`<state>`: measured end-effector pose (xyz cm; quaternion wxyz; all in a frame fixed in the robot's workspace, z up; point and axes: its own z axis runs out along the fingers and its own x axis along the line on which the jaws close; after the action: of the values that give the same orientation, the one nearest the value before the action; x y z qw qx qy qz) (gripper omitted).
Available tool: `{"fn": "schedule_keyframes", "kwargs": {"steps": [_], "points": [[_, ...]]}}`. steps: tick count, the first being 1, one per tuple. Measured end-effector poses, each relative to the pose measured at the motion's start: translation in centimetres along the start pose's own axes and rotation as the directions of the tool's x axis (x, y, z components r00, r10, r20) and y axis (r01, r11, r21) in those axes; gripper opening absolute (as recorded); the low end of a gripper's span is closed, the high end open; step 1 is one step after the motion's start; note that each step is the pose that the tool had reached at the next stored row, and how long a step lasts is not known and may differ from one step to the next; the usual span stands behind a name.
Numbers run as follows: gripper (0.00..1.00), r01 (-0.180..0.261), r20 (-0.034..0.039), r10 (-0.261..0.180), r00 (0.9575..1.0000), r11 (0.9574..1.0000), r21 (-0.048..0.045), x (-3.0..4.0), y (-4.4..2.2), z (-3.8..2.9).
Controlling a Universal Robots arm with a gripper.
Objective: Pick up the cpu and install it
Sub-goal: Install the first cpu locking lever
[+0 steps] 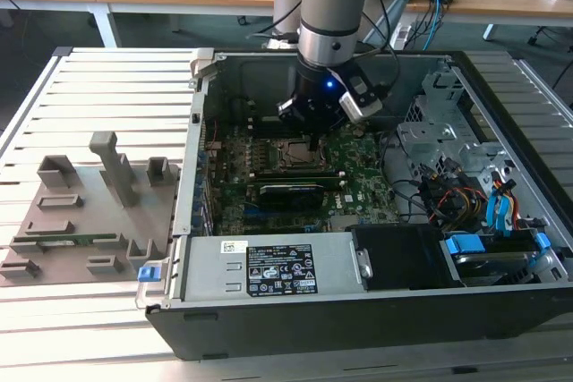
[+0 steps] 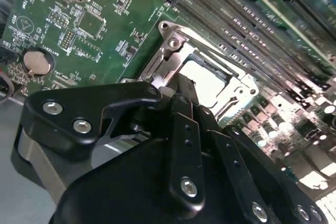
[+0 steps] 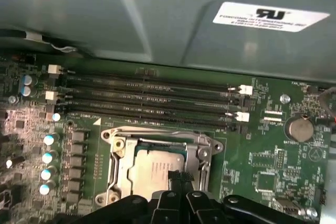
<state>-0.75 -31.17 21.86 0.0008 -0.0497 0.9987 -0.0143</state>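
Gripper: hovering above socket, fingers narrowed, gripping nothing.
Cpu: sitting just beneath fingertips, inside socket frame.
Handling: probably light, rigid, fragile; edges being safest hold.

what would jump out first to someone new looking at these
The arm's gripper reaches down into the open computer case, right over the motherboard. In the first wrist view the silvery cpu lies inside the metal socket frame, with the black fingers at its edge.
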Motion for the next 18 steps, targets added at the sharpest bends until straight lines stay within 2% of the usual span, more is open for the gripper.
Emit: {"fn": "schedule_keyframes", "kwargs": {"steps": [3,4,5,13,14,17,18], "points": [[0.11,0.000,-0.0028,0.000,1.0000,0.9996,0.0270,0.01,-0.06,-0.38],[0.11,0.000,-0.0043,0.000,1.0000,0.9991,0.0420,0.01,-0.12,-0.55],[0.11,0.000,-0.0048,0.000,1.0000,0.9989,0.0477,0.01,-0.13,-0.66],[0.11,0.000,-0.0068,0.000,1.0000,0.9977,0.0676,0.01,-0.18,-2.22],[0.11,0.001,-0.0071,0.000,1.0000,0.9975,0.0704,0.01,-0.19,-2.58],[0.11,0.001,-0.0073,0.000,1.0000,0.9973,0.0734,0.01,-0.21,-3.46],[0.11,0.001,-0.0074,0.000,1.0000,0.9973,0.0734,0.01,-0.22,-3.56]]}}
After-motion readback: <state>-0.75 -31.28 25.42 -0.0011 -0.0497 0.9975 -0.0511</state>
